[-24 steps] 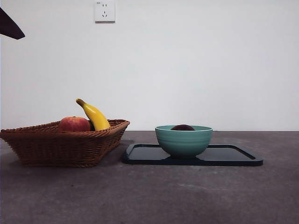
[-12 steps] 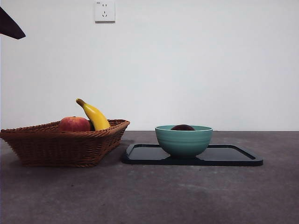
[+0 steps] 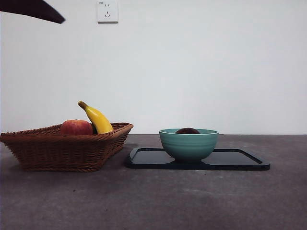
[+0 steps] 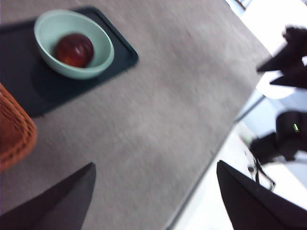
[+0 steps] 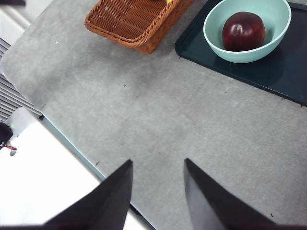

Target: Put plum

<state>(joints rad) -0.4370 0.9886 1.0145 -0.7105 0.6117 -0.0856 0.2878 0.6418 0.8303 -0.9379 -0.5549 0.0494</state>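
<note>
The plum (image 3: 187,131) is dark maroon and glossy, and it lies inside a teal bowl (image 3: 188,146) on a dark tray (image 3: 240,160). Only its top shows over the rim in the front view. Both wrist views show it whole: the plum (image 4: 74,49) in the blurred left wrist view, the plum (image 5: 243,31) in the right one. My left gripper (image 4: 155,165) is open wide above bare table, well away from the bowl (image 4: 103,57). My right gripper (image 5: 158,162) is open too, high over the table's edge and far from the bowl (image 5: 211,40). Neither holds anything.
A wicker basket (image 3: 62,151) stands left of the tray, holding a red-orange apple (image 3: 76,127) and a yellow banana (image 3: 98,120). A black arm tip (image 3: 33,9) shows at the front view's top left corner. A wall socket (image 3: 107,10) sits above.
The black arm tip at the top left corner of the front view has swung rightward and now lies flatter along the top edge. Plum, bowl, tray and basket have not moved.
</note>
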